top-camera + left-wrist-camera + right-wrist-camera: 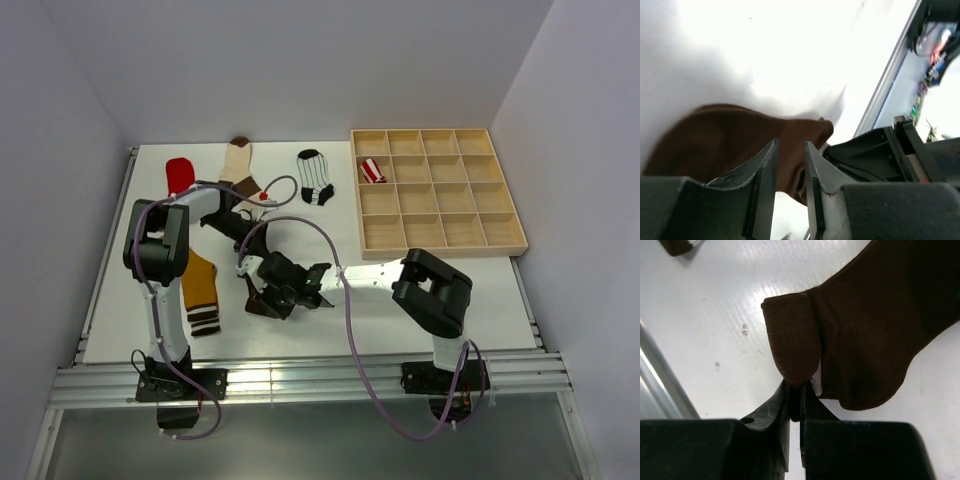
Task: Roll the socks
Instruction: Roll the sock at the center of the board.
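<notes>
Centrally on the white table [480, 300], toward its near edge, the dark brown sock [875, 325] lies flat with one end folded back over itself. The right gripper [796, 392] is clamped on the edge of that folded flap. The left gripper [791, 150], its jaws a narrow slit apart, sits close over the same sock.

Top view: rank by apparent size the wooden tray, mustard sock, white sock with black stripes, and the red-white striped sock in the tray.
1. wooden tray, by far.
2. mustard sock, though the left arm hides part.
3. white sock with black stripes.
4. red-white striped sock, inside one compartment.
</notes>
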